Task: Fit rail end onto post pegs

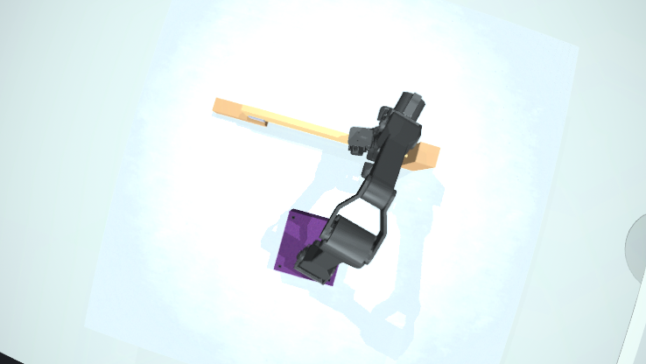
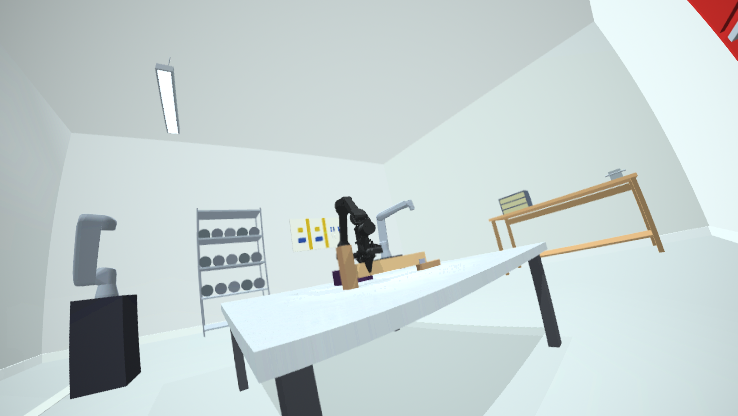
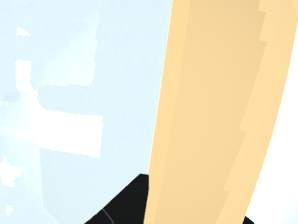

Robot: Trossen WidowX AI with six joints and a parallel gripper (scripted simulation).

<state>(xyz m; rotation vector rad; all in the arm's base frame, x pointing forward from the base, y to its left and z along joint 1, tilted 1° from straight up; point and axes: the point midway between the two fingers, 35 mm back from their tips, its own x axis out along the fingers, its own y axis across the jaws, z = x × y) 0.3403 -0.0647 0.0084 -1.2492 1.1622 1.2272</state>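
Note:
The long wooden rail has its far end at the low footboard block, by the small grey bracket. My gripper is shut on the rail, with a black finger on each side of it in the wrist view. The short wooden post stands upright beyond the near end. One peg shows at its rail-side face. The arm hides the rail's near end in the top view, so contact, peg depth and exact levelness cannot be told.
The arm reaches over the rail from its base at the purple plate. The white table carries everything. A shelf rack, a wooden workbench and a black pedestal stand off in the room.

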